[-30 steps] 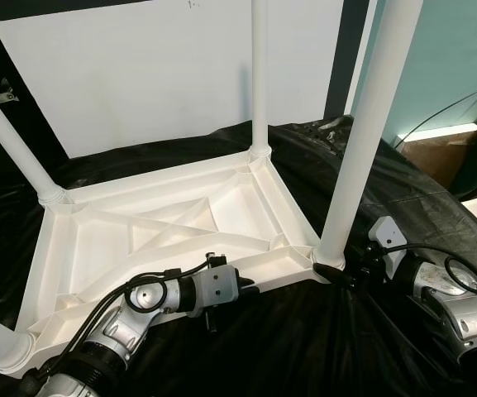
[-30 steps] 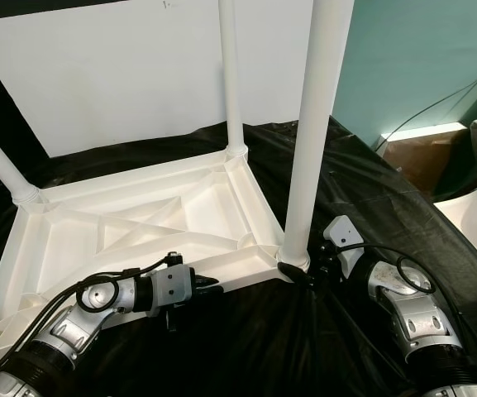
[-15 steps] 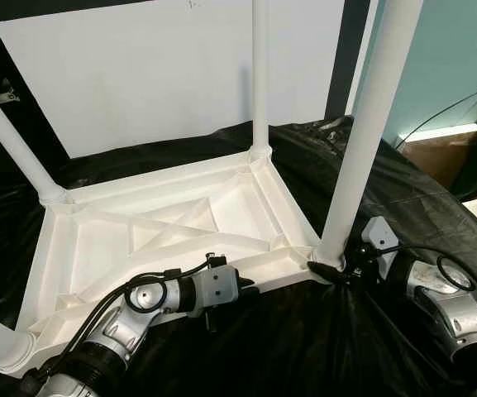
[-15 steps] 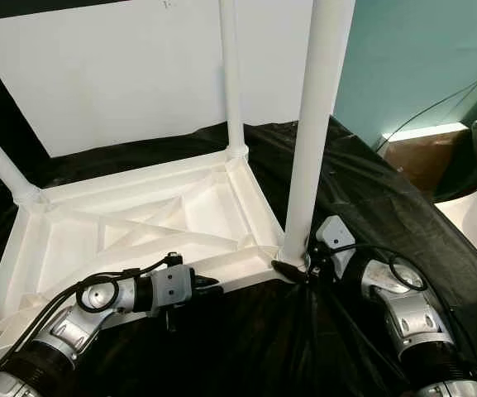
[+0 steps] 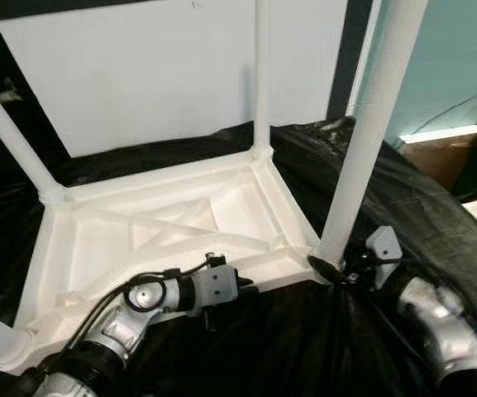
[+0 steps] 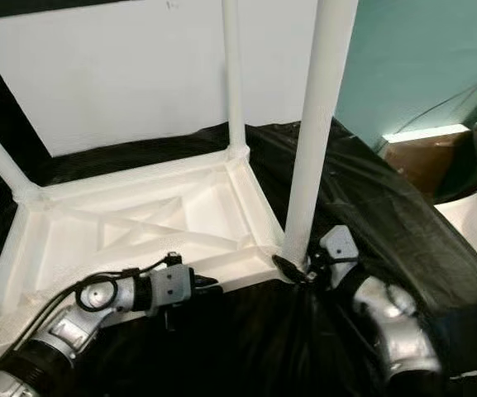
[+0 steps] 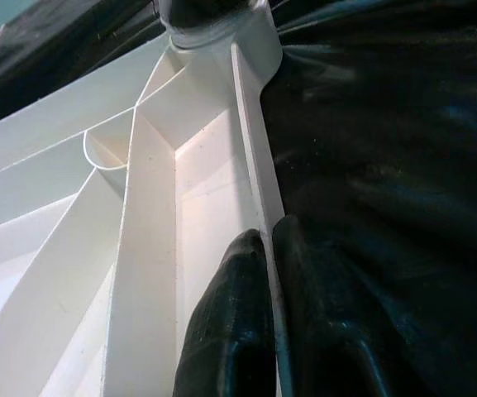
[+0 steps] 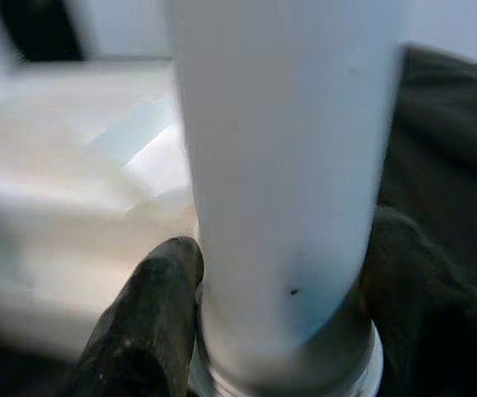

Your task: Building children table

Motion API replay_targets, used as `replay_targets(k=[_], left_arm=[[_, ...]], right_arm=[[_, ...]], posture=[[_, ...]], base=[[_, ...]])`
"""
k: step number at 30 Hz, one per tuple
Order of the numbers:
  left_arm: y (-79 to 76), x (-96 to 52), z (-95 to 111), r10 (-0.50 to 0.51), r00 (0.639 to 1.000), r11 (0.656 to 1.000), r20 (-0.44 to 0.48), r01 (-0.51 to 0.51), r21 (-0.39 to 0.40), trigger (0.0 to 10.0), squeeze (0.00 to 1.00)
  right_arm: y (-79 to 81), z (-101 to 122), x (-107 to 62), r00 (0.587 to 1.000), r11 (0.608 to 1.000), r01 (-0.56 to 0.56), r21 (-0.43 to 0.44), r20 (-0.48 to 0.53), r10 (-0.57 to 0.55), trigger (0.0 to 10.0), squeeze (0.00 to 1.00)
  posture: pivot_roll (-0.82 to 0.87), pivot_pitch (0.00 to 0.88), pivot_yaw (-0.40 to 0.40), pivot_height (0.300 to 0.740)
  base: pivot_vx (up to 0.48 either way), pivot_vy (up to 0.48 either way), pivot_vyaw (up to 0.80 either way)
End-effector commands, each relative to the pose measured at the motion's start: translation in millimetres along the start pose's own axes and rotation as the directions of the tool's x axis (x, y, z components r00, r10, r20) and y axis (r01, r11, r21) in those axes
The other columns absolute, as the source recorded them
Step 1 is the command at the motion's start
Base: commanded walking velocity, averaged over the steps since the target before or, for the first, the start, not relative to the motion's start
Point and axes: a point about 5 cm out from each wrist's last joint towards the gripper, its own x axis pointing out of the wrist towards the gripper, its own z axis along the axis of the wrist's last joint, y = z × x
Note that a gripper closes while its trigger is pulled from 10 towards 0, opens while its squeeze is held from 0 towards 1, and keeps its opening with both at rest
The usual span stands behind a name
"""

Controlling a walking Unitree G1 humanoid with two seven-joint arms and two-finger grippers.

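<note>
Right wrist view: right gripper (image 8: 279, 331) clasping table leg (image 8: 288, 165) at base; left gripper (image 7: 273, 331) pinching tabletop rim (image 7: 255, 149). Best twisted straight, rim steadied.

upturned white table (image 6: 131, 217) on black sheet (image 6: 370, 198) | right gripper (image 6: 298, 269) at near leg (image 6: 317, 132) base | left gripper (image 6: 209, 285) on rim

Silver jointed arms (black cables looped over them); black-fingered left end effector (image 7: 259, 322).

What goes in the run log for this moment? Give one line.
stage: leg fitting | left gripper: shut on tabletop rim | right gripper: around near-right leg base | tabletop: upside down on black sheet
</note>
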Motion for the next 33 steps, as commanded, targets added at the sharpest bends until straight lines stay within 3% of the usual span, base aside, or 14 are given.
replay_targets(k=[1,4,5,6,11,16,17,18,19,20,24,27,28,33], left_arm=[[-50.5,2.5,-47.9,-0.212,0.960,0.965,-0.182,0.175,-0.197,10.0,0.00],[-51.5,1.6,-48.3,-0.213,0.959,0.964,-0.185,0.176,-0.198,10.0,0.00],[-51.5,1.6,-48.3,-0.213,0.959,0.964,-0.185,0.176,-0.198,10.0,0.00],[-51.8,1.0,-48.5,-0.215,0.959,0.964,-0.186,0.177,-0.199,10.0,0.00],[-52.1,1.2,-48.5,-0.219,0.958,0.963,-0.187,0.182,-0.199,10.0,0.00],[-52.1,2.2,-47.9,-0.220,0.958,0.963,-0.184,0.183,-0.197,10.0,0.00],[-52.3,2.4,-47.8,-0.219,0.958,0.963,-0.184,0.182,-0.197,10.0,0.00],[-52.3,2.4,-47.8,-0.219,0.958,0.963,-0.184,0.182,-0.197,10.0,0.00],[-52.6,2.6,-47.7,-0.219,0.958,0.963,-0.184,0.183,-0.198,10.0,0.00],[-53.0,2.8,-47.6,-0.221,0.958,0.963,-0.184,0.184,-0.198,10.0,0.00],[-53.4,2.9,-47.6,-0.222,0.957,0.963,-0.185,0.185,-0.199,10.0,0.00],[-53.6,2.5,-48.0,-0.222,0.957,0.962,-0.187,0.185,-0.199,10.0,0.00],[-53.5,2.5,-48.3,-0.224,0.956,0.962,-0.187,0.187,-0.198,10.0,0.00],[-53.4,2.5,-48.4,-0.226,0.956,0.962,-0.187,0.189,-0.197,10.0,0.00]], right_arm=[[0.4,-5.5,-2.3,0.995,0.994,0.101,0.037,-0.026,-0.100,0.0,0.00],[13.2,-6.3,-4.7,0.949,0.943,0.316,0.108,-0.027,-0.315,0.0,0.00],[13.2,-6.3,-4.7,0.949,0.943,0.316,0.108,-0.027,-0.315,0.0,0.00],[15.2,-1.4,-2.4,0.918,0.911,0.396,0.114,-0.012,-0.397,0.0,0.00],[12.1,2.9,1.3,0.888,0.886,0.456,0.087,0.012,-0.459,0.0,0.00],[15.5,5.6,5.2,0.894,0.893,0.445,0.067,0.021,-0.448,0.0,0.00],[17.5,6.0,6.2,0.899,0.898,0.436,0.065,0.014,-0.438,4.8,0.00],[17.5,6.0,6.2,0.899,0.898,0.436,0.065,0.014,-0.438,4.8,0.00],[19.1,6.4,7.4,0.908,0.907,0.417,0.062,0.011,-0.418,10.0,0.00],[21.2,8.0,8.3,0.927,0.926,0.373,0.056,0.023,-0.375,10.0,1.00],[22.7,10.7,9.1,0.946,0.946,0.320,0.044,0.037,-0.322,10.0,1.00],[11.1,14.1,10.4,0.976,0.977,0.214,0.015,0.036,-0.214,10.0,1.00],[6.0,15.7,10.6,0.989,0.989,0.147,-0.003,0.032,-0.146,10.0,0.00],[3.5,16.7,10.6,0.997,0.997,0.073,-0.011,0.022,-0.073,10.0,0.00]], posture=[[-0.02,0.004,-0.006,0.740],[-0.02,0.010,-0.004,0.740],[-0.02,0.010,-0.004,0.740],[-0.02,0.011,-0.002,0.740],[-0.03,0.010,-0.001,0.740],[-0.02,0.009,-0.006,0.740],[-0.02,0.009,-0.006,0.740],[-0.02,0.009,-0.006,0.740],[-0.03,0.009,-0.006,0.740],[-0.02,0.010,-0.008,0.740],[-0.02,0.010,-0.009,0.740],[-0.03,0.010,-0.006,0.740],[-0.03,0.009,-0.004,0.740],[-0.03,0.009,-0.004,0.740]], base=[[0.000,0.000,0.00],[0.000,0.000,0.00],[0.000,0.000,0.00],[0.000,0.000,0.00],[0.000,0.000,0.00],[0.000,0.000,0.00],[0.000,0.000,0.00],[0.000,0.000,0.00],[0.000,0.000,0.00],[0.000,0.000,0.00],[0.000,0.000,0.00],[0.000,0.000,0.00],[0.000,0.000,0.00],[0.000,0.000,0.00]])
